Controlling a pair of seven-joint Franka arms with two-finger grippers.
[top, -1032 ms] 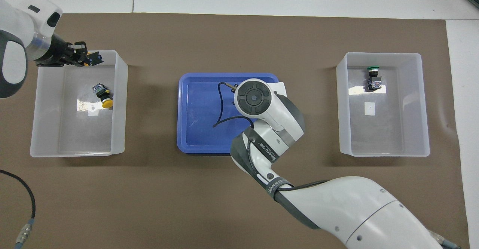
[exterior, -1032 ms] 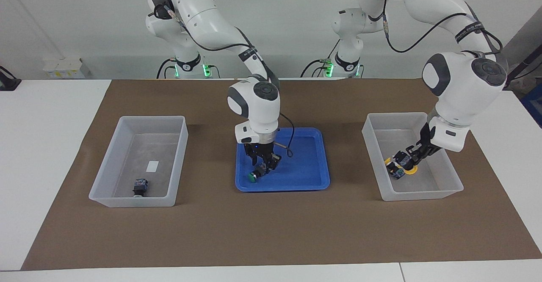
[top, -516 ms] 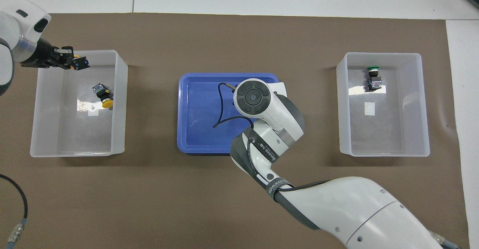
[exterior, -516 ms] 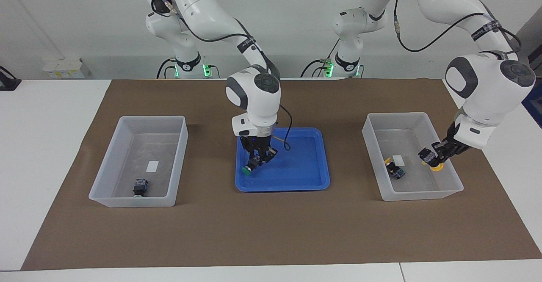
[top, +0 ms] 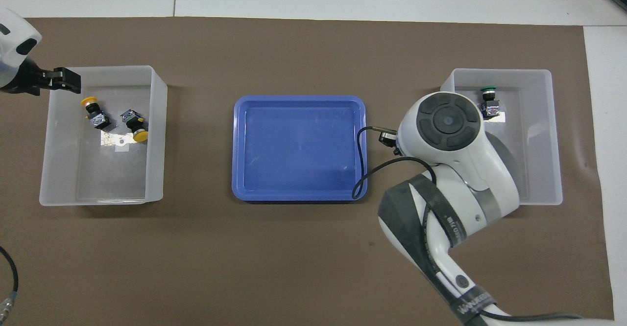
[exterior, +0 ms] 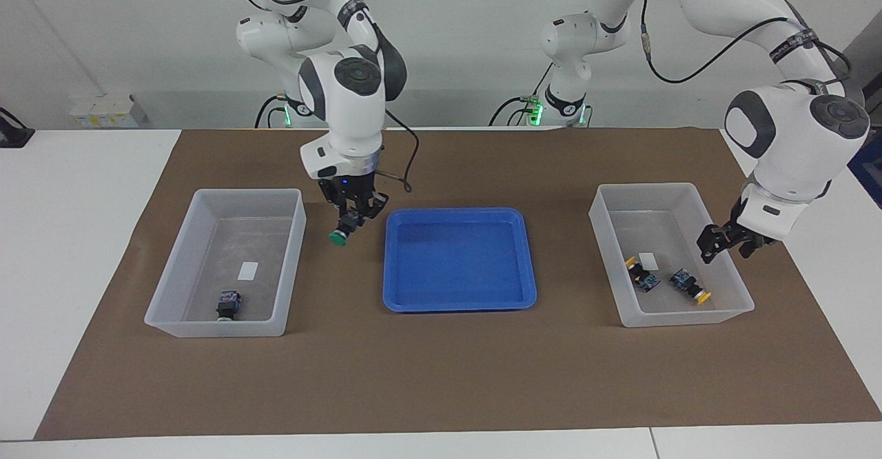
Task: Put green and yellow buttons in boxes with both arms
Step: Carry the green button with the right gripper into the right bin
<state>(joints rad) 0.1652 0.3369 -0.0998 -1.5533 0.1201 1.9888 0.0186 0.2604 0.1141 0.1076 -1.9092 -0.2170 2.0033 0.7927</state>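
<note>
My right gripper (exterior: 350,223) is shut on a green button (exterior: 339,236), held cap-down in the air over the mat between the blue tray (exterior: 458,297) and the box (exterior: 227,194) at the right arm's end. Another green button (top: 488,102) lies in that box (top: 499,71). In the overhead view the right wrist hides the gripper. My left gripper (exterior: 727,242) is open and holds nothing, over the outer wall of the other box (exterior: 648,187). Two yellow buttons (exterior: 641,274) (exterior: 689,285) lie on its floor, also seen as button (top: 93,113) and button (top: 133,124).
The blue tray (top: 240,150) sits mid-table between the boxes with nothing in it. A brown mat (exterior: 441,376) covers the work area. A cable (top: 365,169) from the right wrist hangs over the tray's edge.
The left gripper opened and let its yellow button fall into the box, then drew toward the outer wall. The right gripper lifted the green button out of the tray and carried it toward its box.
</note>
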